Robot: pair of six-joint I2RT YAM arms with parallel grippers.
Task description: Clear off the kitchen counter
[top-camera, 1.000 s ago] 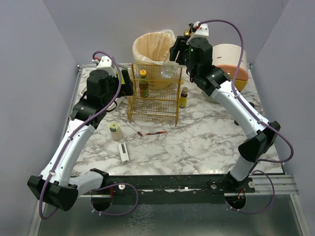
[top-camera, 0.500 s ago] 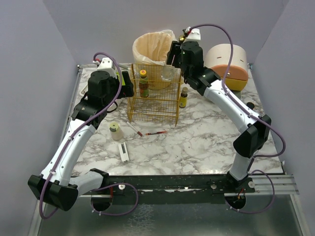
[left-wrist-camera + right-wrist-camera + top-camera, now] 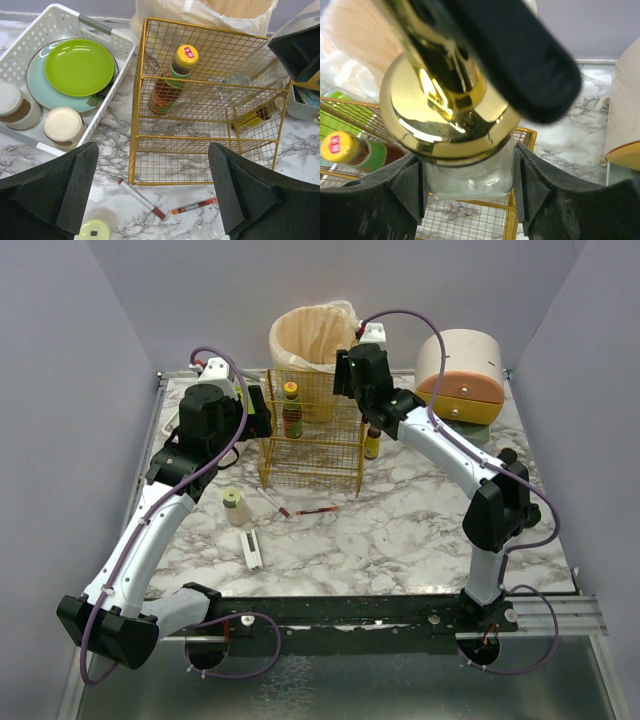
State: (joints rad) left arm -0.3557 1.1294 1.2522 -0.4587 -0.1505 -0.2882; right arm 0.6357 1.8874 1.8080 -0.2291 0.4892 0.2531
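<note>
Fingers (image 3: 545, 205), right gripper (image 3: 470, 185): part-open, clamped on either side of a clear glass bottle with a shiny gold pump top (image 3: 445, 110), gripping the glass just under the gold collar. Bottle: long axis about vertical, gold top up, over the top tier of the gold wire rack (image 3: 315, 435) at its far right corner; whether its base touches the wire cannot be told. Rack: on the white grey-veined marble kitchen counter (image 3: 420, 540), towards the far edge, mid-width. Left gripper (image 3: 152, 165): jaws fully spread, empty, just left of the rack. Judgement: the right arm is nearer, and the next move is straight down.
</note>
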